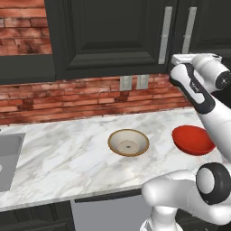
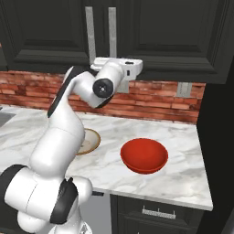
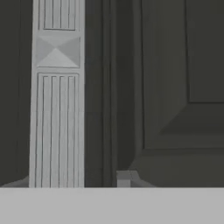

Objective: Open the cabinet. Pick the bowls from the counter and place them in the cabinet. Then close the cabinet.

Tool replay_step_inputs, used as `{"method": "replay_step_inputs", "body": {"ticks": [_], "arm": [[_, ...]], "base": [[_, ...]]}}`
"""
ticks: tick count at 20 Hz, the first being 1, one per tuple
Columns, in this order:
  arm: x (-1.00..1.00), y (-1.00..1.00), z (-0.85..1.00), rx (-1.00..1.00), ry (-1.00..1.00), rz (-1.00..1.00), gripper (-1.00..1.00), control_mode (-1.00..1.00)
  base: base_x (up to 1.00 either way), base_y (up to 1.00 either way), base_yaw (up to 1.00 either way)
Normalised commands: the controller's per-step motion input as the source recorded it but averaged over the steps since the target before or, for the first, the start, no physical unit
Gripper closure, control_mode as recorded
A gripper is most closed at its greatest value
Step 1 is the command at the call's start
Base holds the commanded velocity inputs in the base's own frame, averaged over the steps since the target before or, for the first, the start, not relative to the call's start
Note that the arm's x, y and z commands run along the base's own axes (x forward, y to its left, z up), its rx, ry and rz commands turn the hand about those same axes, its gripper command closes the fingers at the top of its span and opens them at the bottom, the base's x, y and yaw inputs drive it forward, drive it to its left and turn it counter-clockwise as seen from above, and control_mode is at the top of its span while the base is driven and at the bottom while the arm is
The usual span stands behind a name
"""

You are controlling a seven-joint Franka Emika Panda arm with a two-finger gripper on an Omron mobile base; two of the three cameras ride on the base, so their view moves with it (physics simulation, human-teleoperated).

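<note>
Charcoal cabinet with silver handles; grey-veined white marble counter; one bowl tan-rimmed, speckled cream; the other glossy red.

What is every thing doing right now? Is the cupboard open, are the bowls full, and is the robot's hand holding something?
cabinet: both doors shut.
silver bar handle: close in front of the hand; whether it is gripped cannot be told.
tan-rimmed bowl: upright on the counter, empty.
red bowl: upright on the counter, empty.
gripper: raised to the cabinet doors; open or shut cannot be told.
</note>
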Motion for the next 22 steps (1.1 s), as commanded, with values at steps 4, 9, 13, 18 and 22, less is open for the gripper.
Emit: {"method": "replay_step_inputs", "body": {"ticks": [4,9,13,18,22], "arm": [[-1.00,-0.92,0.00,0.13,-0.06,-0.39,1.00,-1.00],[-1.00,-0.94,0.00,0.11,-0.06,-0.39,1.00,-1.00],[-1.00,-1.00,0.00,0.15,-0.03,-0.34,1.00,-1.00],[-1.00,-1.00,0.00,0.20,-0.09,-0.22,1.00,-1.00],[-1.00,-1.00,0.00,0.22,-0.14,-0.12,1.00,-1.00]], "base": [[0.00,0.00,0.00],[0.00,0.00,0.00],[0.00,0.00,0.00],[0.00,0.00,0.00],[0.00,0.00,0.00]]}}
